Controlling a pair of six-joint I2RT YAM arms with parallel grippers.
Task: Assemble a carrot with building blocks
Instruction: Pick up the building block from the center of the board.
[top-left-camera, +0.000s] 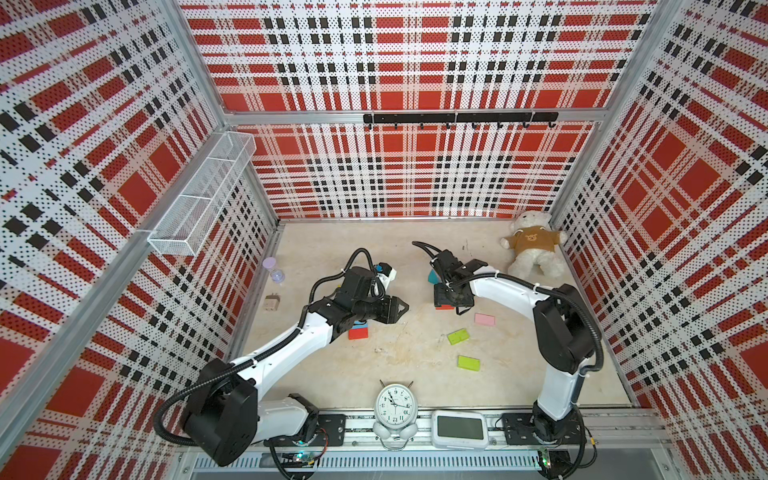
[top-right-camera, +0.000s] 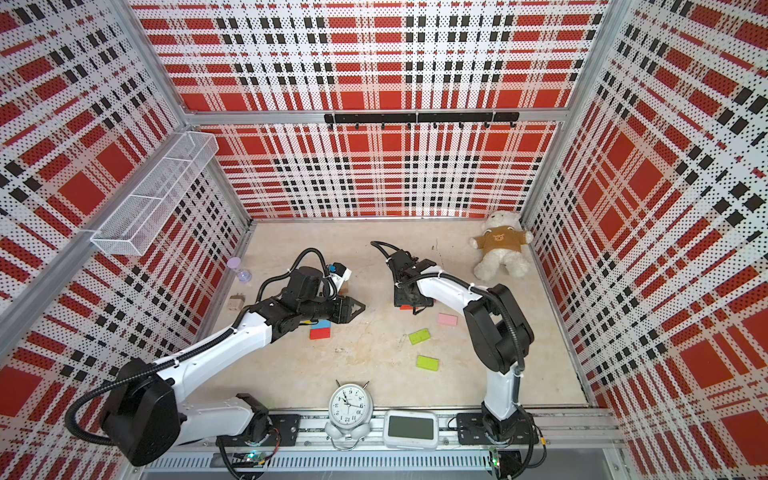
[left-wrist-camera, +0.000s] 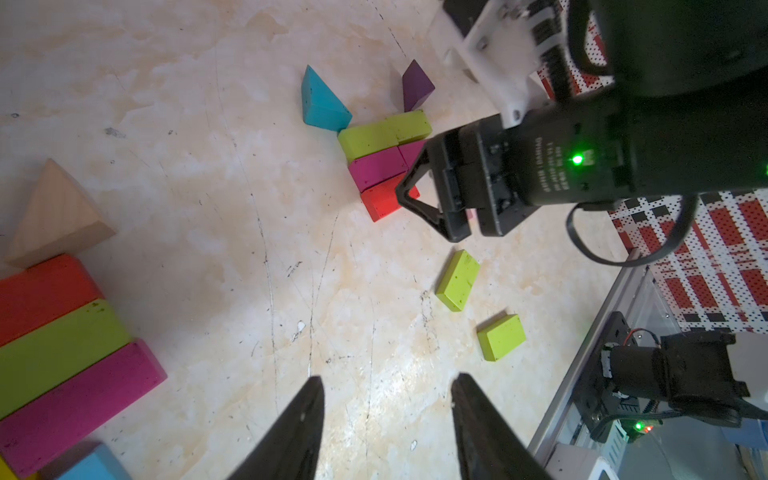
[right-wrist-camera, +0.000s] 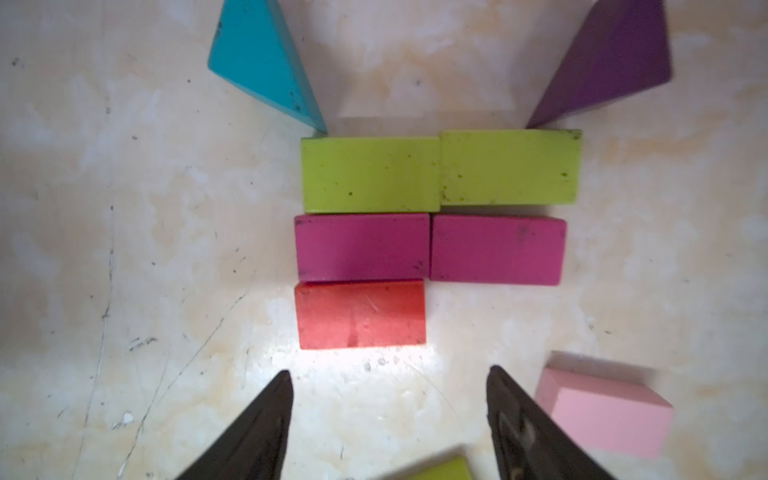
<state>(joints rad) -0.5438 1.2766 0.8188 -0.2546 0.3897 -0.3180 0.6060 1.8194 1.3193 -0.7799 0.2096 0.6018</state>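
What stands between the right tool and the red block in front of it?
Nothing visible. The right tool is open and empty, and only bare table lies between its fingertips and the red block. The pink block lies off to the side.

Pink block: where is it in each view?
Both top views: pink block beside the right arm, near a lime block.
Right wrist: beside the right end effector, apart from the red block.
Left wrist: nearly hidden behind that end effector.
Shared landmark: that lime block.
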